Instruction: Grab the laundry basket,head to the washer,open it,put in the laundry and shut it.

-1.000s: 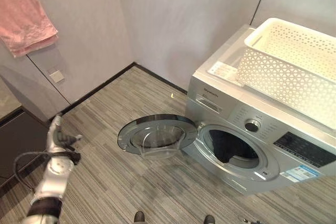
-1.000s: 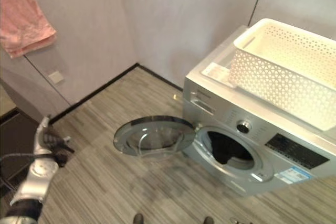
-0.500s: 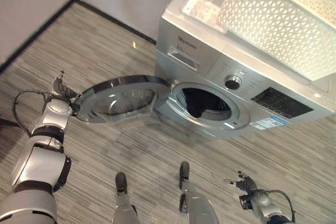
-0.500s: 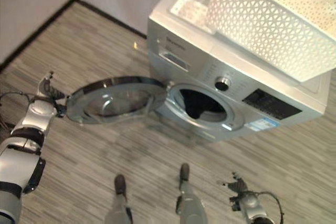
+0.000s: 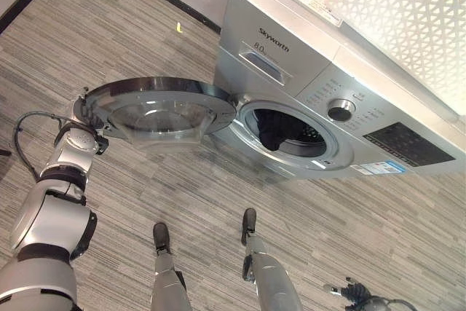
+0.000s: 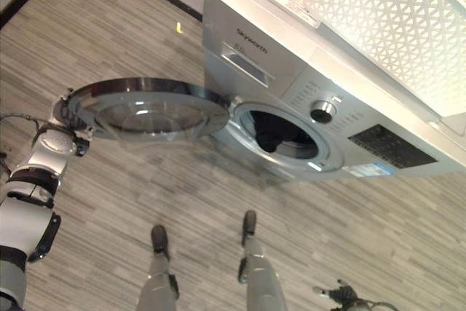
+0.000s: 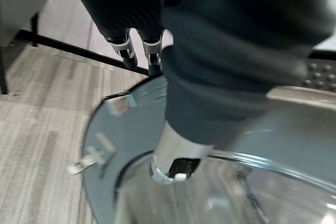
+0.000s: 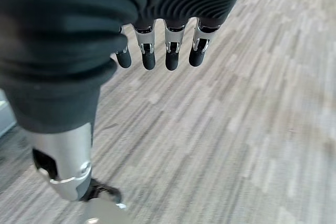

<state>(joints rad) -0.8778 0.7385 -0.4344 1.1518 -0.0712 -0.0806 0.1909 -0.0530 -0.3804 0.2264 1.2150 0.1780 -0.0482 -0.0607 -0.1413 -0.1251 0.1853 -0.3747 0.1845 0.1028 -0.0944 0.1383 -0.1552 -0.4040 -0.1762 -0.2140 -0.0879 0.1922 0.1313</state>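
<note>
on top of the silver washer [image 5: 306, 85], toward its back right, sits the laundry basket [image 5: 408, 27], a white plastic tub with a lattice of small triangular holes through its wall and a plain rim; its long axis runs along the washer's top, roughly parallel to the front panel, and it stands upright with the open side up. i cannot see inside it from here. dark laundry [image 5: 271, 138] shows inside the drum opening, a bunched shape low at the near side of the round mouth.

the washer door [image 5: 156, 109] is swung wide open, hinged on the side nearest the drum mouth, its round glass bowl and chrome ring facing up and toward me, and it reaches out over the striped grey floor [image 5: 145, 27] to my left. my left hand [image 5: 81, 138] is at the outer edge of that door, at the rim farthest from the hinge. in the left wrist view the thumb [image 7: 176, 153] lies straight against the door's surface by the glass, and the fingers [image 7: 137, 51] hang short and relaxed past the door's rim, curled round nothing that i can make out.

my right hand [image 6: 342, 296] is low at my right side, well apart from the washer, over bare floor. in the right wrist view its fingers [image 8: 157, 51] hang in a loose row, slightly bent, holding nothing.
</note>
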